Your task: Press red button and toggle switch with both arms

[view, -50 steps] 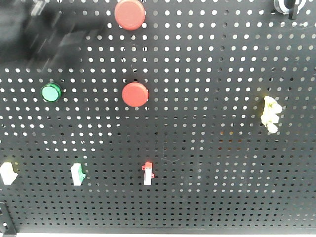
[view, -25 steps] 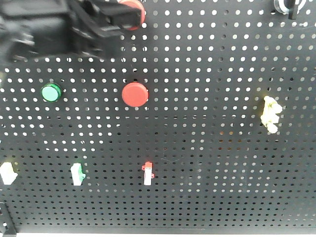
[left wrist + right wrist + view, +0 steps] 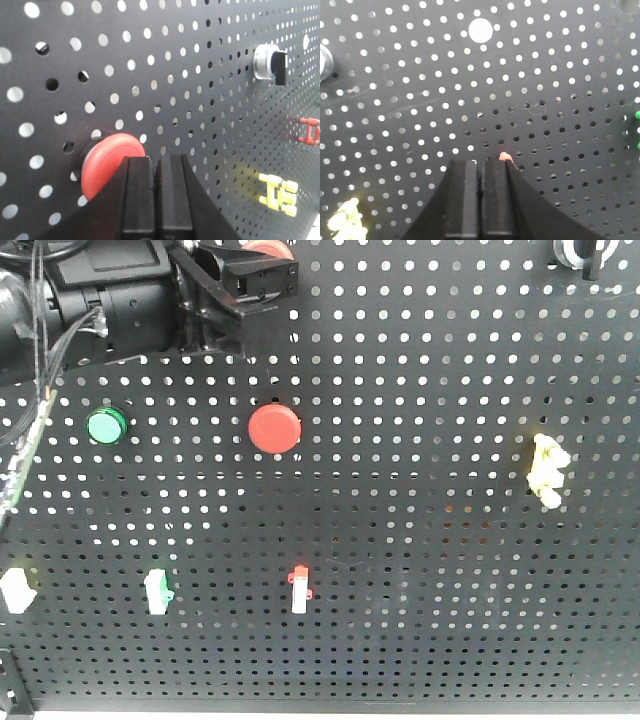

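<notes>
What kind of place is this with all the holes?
Probably a robot testing lab: a black perforated panel holds a round red push button, a round green button, with a black robot arm in front.

The upper button (image 3: 268, 246) is set at the top edge of the pegboard (image 3: 450, 570), covered in part by the left gripper (image 3: 262, 278) before it; the middle button (image 3: 274, 428) is mounted below, a third button (image 3: 105, 426) to its left. A rotary selector (image 3: 578, 250) is placed in the top right corner — a side switch (image 3: 547, 472) below. Along the bottom edge are ranged a corner switch (image 3: 17, 590), second switch (image 3: 157, 592) and centre switch (image 3: 299, 590).
</notes>
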Robot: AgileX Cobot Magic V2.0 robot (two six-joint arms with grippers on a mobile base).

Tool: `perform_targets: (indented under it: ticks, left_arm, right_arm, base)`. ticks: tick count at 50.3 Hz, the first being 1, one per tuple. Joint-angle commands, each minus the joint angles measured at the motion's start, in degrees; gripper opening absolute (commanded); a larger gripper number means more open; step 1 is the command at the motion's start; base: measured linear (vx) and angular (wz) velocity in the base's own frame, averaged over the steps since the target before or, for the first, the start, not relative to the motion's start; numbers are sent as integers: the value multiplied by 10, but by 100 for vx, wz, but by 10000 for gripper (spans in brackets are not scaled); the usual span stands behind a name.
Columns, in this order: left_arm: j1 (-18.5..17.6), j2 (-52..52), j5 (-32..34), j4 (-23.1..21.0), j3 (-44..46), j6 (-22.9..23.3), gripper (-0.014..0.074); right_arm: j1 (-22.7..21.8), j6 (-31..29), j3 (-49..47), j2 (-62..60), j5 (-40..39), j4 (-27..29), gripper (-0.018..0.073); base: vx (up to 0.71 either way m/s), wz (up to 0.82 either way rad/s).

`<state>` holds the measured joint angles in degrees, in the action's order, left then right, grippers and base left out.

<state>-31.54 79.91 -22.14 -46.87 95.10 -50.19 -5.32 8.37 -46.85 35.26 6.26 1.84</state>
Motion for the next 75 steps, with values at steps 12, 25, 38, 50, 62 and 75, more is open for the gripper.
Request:
perform_targets:
  ticks: [12, 25, 38, 50, 62, 75]
  left_arm:
    - [2, -96, 14, 5, -53, 1, 1]
    - [2, -206, 72, 23, -227, 3, 1]
    - [2, -287, 92, 23, -370, 2, 1]
    - [2, -349, 117, 22, -421, 3, 1]
    - [2, -363, 116, 22, -421, 3, 1]
    - [2, -363, 113, 22, -421, 3, 1]
  right_arm:
    - [21, -90, -22, 3, 12, -1, -3]
    - [153, -146, -32, 25, 6, 23, -3]
    - [312, -169, -163, 165, 5, 4, -3]
    - [302, -156, -335, 279, 30, -3, -3]
    - [302, -144, -427, 326, 114, -47, -3]
    - [302, -61, -435, 328, 184, -140, -3]
  base:
    - [0, 0]
    - [0, 0]
    - [0, 0]
    - [0, 0]
    - [0, 0]
    - [0, 0]
